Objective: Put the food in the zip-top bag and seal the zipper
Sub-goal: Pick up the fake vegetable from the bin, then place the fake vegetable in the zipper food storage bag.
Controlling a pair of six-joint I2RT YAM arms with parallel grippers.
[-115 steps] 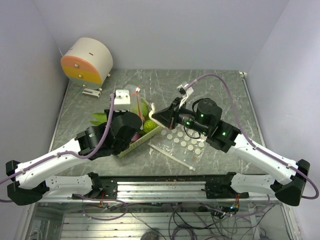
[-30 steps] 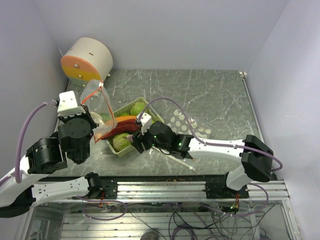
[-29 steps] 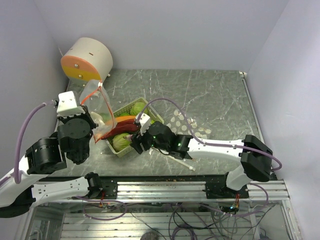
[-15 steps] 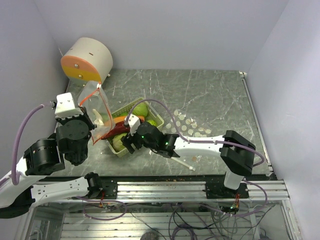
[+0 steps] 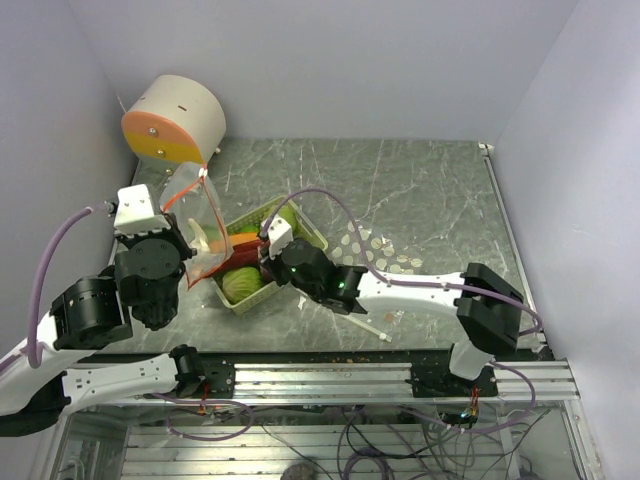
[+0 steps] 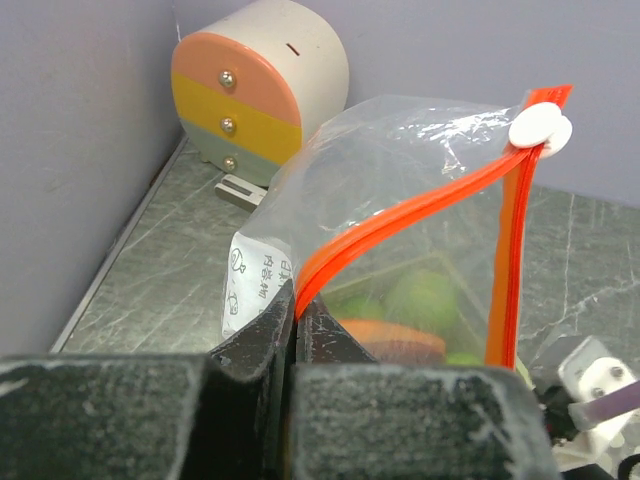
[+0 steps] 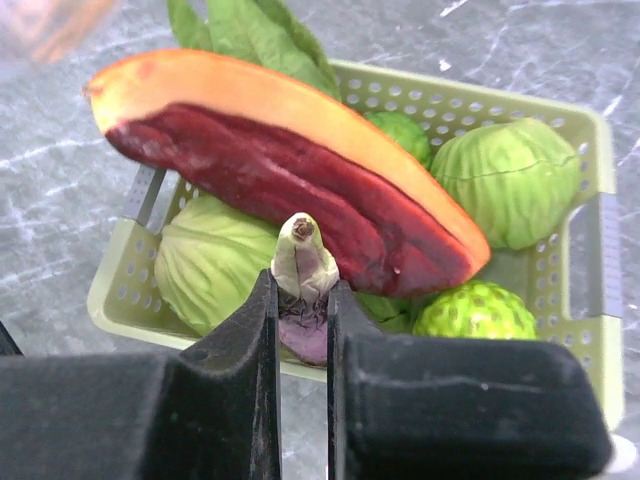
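Observation:
My left gripper [image 6: 294, 300] is shut on the orange zipper edge of the clear zip-top bag [image 6: 400, 190], holding it up with its mouth open; its white slider [image 6: 540, 128] sits at the top. The food lies in the pale-green basket [image 7: 590, 290]: smooth green balls [image 7: 210, 262], a bumpy green ball [image 7: 475, 312], a long orange and dark-red piece [image 7: 290, 170], and green leaves [image 7: 240, 30]. My right gripper [image 7: 301, 290] is shut on a purple piece with a pale stem [image 7: 303, 262] at the basket's near rim. From above, the bag [image 5: 195, 215] hangs left of the basket [image 5: 310, 235].
A round cream cabinet with orange and yellow drawers [image 5: 172, 120] stands in the back left corner. A clear sheet with white dots [image 5: 375, 255] lies right of the basket, and a white strip [image 5: 365, 325] lies near the front. Walls close in on the left, back and right.
My right gripper has gone from open to shut on the purple piece and has shifted slightly toward the basket's middle. The left gripper keeps the bag held up in the same place.

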